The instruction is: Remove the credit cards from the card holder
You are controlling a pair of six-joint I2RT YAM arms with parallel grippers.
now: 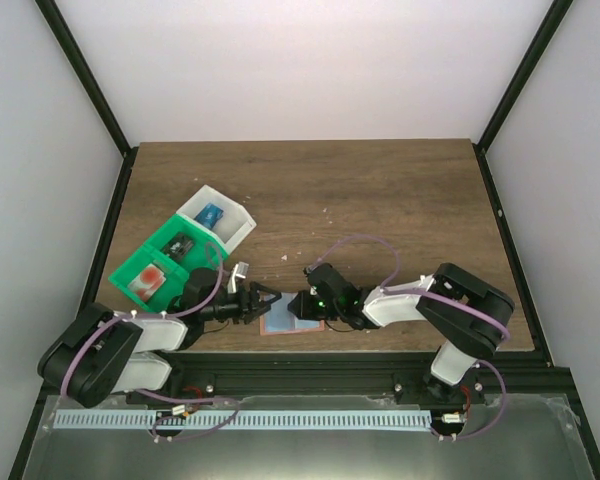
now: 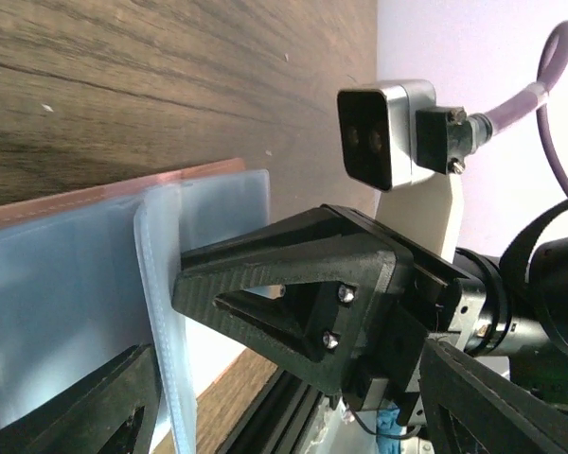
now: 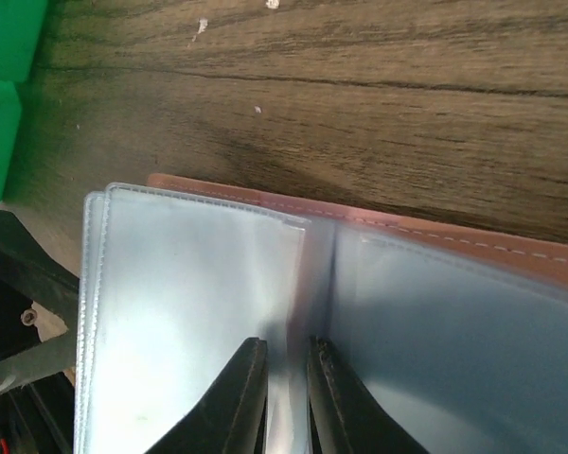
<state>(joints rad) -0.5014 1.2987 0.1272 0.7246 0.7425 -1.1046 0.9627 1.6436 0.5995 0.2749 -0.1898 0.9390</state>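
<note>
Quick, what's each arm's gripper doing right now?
Left gripper: open, holding nothing.
Right gripper: jaws slightly open at the card holder's centre fold.

Both arms sit low along the near edge of the table [image 1: 380, 190], forearms reaching inward toward each other. Left arm [image 1: 120, 350]: elbow out at the left, wrist level. The left gripper [image 1: 264, 299] points right with its jaws spread wide. Right arm [image 1: 460, 305]: elbow humped at the right, forearm running left. The right gripper [image 1: 298, 304] faces the left one, tips just apart. Its fingers [image 3: 244, 397] are drawn close, not yet closed, at the centre fold of the card holder [image 3: 189, 312].
</note>
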